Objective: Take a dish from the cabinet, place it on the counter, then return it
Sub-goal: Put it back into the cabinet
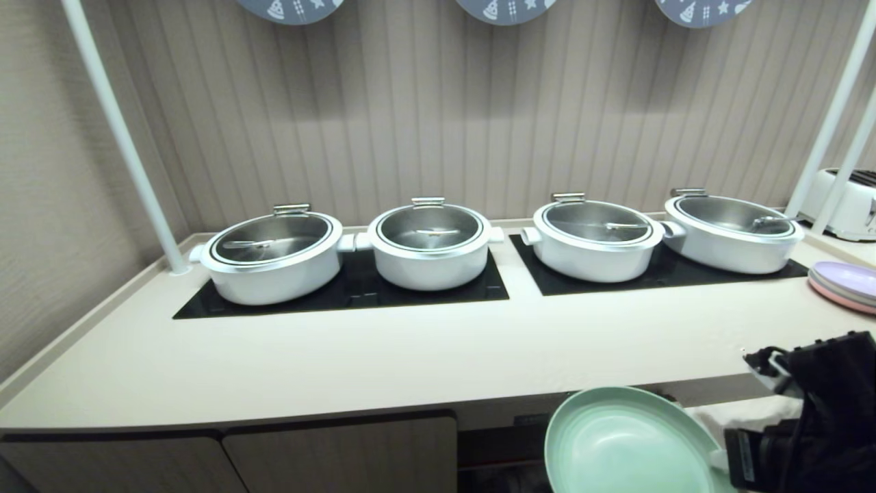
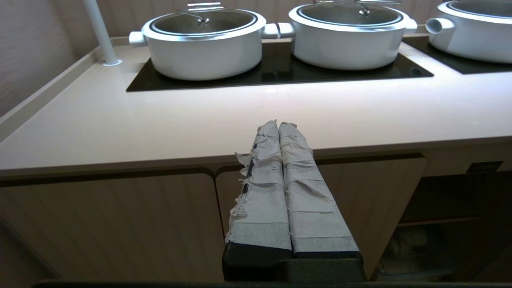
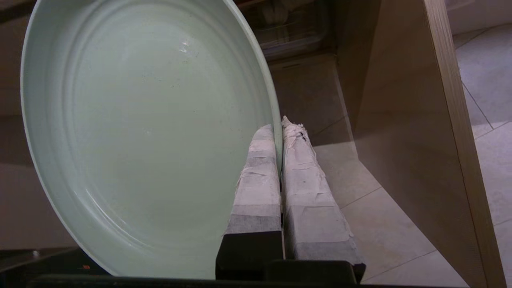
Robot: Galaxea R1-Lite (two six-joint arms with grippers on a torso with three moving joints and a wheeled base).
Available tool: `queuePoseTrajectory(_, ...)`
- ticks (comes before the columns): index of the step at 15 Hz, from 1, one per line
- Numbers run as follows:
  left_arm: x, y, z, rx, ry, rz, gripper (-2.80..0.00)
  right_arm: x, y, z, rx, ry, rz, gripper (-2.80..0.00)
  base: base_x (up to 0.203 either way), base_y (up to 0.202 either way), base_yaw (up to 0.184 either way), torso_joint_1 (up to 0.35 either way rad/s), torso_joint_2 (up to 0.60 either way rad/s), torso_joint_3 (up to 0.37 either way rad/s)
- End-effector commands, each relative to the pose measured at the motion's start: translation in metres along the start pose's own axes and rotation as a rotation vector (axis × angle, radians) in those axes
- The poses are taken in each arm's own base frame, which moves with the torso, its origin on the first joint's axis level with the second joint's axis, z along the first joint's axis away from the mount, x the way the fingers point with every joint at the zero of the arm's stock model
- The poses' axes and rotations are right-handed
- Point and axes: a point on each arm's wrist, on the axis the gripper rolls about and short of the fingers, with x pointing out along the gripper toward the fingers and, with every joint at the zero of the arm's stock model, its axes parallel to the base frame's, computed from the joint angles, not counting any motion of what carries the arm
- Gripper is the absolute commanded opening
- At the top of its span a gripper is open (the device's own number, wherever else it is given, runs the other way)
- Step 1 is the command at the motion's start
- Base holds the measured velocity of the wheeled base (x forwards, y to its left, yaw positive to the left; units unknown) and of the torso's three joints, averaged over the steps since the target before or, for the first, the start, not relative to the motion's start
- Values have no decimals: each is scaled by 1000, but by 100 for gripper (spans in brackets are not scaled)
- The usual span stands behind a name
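Pinching mint-green plate (image 3: pixel 152 132) by rim only w/ right gripper (image 3: pixel 280 128), below counter (image 1: pixel 410 356) edge at 5 o'clock, risking slipping or clipping edge while lifting.

The mint-green dish (image 1: pixel 626 445) runs off the head view's near edge, its lower rim unseen. At far right, the stacked plates (image 1: pixel 845 284) and a white appliance (image 1: pixel 845 202) are cut by the frame. Contents of the open cabinet (image 2: pixel 436 236) stay too dim to identify.

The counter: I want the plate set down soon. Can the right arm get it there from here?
Probably yes: the right gripper holds the dish below the counter edge, whose front strip looks bare.
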Motion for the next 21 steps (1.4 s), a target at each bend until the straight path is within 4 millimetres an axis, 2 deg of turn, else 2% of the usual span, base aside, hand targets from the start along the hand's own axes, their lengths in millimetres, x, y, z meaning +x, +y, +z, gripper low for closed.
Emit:
queuePoseTrajectory(1, 0, 0, 0, 0, -1, -1, -280, -10, -2, -11, -23, -10, 40, -280, 0, 0, 0, 0, 0, 0)
queuePoseTrajectory(10, 0, 0, 0, 0, -1, 0, -280, -24, -13, -42, -57, 15, 121, -280, 0, 0, 0, 0, 0, 0)
queuePoseTrajectory(21, 0, 0, 0, 0, -1, -1, -280, -22, -15, -47, -64, 27, 116, -280, 0, 0, 0, 0, 0, 0)
